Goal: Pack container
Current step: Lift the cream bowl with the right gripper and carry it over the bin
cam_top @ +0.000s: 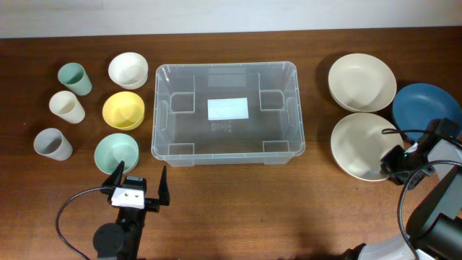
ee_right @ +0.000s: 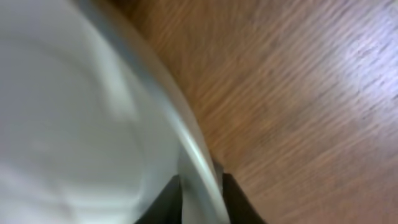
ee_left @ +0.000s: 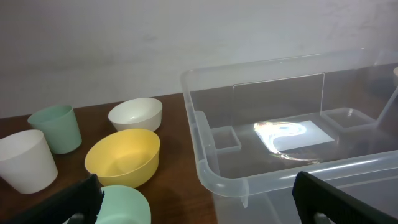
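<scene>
The container (cam_top: pixel 160 108) is a large clear bin with a white label, standing empty at mid-table; its near left corner (ee_left: pixel 214 174) shows in the left wrist view. My right gripper (cam_top: pixel 393 165) (ee_right: pixel 200 196) is shut on the right rim of the near cream bowl (cam_top: pixel 361 144) (ee_right: pixel 74 124), one finger inside the rim and one outside. My left gripper (cam_top: pixel 138 184) (ee_left: pixel 199 202) hangs open and empty in front of the container's left corner, just right of a mint bowl (cam_top: pixel 115 152) (ee_left: pixel 124 205).
Right of the container lie a second cream bowl (cam_top: pixel 362 81) and a blue plate (cam_top: pixel 426 105). On the left stand a white bowl (cam_top: pixel 128 69), a yellow bowl (cam_top: pixel 123 110), and mint (cam_top: pixel 74 78), cream (cam_top: pixel 66 106) and grey (cam_top: pixel 53 144) cups.
</scene>
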`<state>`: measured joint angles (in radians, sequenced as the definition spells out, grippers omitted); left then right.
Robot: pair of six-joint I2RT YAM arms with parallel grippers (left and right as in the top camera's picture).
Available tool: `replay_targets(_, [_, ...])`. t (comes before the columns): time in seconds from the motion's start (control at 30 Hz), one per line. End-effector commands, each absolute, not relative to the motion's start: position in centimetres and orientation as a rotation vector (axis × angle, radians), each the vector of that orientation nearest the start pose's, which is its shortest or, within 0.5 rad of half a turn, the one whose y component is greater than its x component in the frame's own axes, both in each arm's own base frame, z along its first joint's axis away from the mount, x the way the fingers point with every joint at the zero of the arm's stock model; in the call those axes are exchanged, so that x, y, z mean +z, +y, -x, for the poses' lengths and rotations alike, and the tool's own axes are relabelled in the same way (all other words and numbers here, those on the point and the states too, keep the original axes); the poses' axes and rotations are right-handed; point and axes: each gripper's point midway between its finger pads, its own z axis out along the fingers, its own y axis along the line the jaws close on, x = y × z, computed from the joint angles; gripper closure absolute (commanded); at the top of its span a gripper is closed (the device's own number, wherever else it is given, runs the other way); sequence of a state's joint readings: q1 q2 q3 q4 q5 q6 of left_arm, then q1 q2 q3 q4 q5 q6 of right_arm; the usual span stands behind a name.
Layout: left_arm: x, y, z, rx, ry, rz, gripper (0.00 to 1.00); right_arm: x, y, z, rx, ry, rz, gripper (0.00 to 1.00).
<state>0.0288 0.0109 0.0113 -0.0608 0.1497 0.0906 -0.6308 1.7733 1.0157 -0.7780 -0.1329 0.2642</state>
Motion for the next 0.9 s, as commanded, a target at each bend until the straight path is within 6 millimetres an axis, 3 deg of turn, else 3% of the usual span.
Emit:
replay_targets(0.0, [16.1, -1.7, -24.5, -0.015, 1.623, -0.174, 0.01, -0.1, -15.6, -24.6, 0.185, 2.81, -1.36, 0.89])
replay_targets(0.07, [16.1, -1.7, -24.5, -0.015, 1.624, -0.174, 0.01, -0.1, -15.4, -24.3, 0.191, 2.822, -1.368, 0.96])
replay_targets(0.23, [16.1, -1.7, -24.5, -0.015, 1.623, -0.174, 0.01, 0.2, -15.1, -23.9, 0.205, 2.835, -1.38, 0.96])
replay_targets(0.43, [16.1, -1.7, -24.5, -0.015, 1.623, -0.174, 0.01, 2.8, -14.4, -24.9, 0.388, 2.743, -1.332, 0.96])
replay_targets(0.57, [16.1, -1.7, -24.5, -0.015, 1.623, -0.174, 0.01, 6.1, -14.3, -25.6, 0.562, 2.599, -1.271, 0.96])
replay_targets(0.73, [16.1, -1.7, -24.5, -0.015, 1.623, -0.174, 0.01, 12.8, -14.1, -25.7, 0.817, 2.322, -1.106, 0.96])
replay_targets(0.8, [16.1, -1.7, -24.5, -0.015, 1.624, -0.174, 0.0, 16.9, -13.2, -25.2, 0.943, 2.162, -1.005, 0.96])
replay_targets(0.87, [16.1, -1.7, -24.5, -0.015, 1.623, -0.174, 0.01, 18.3, -12.6, -25.0, 0.988, 2.11, -0.998, 0.96])
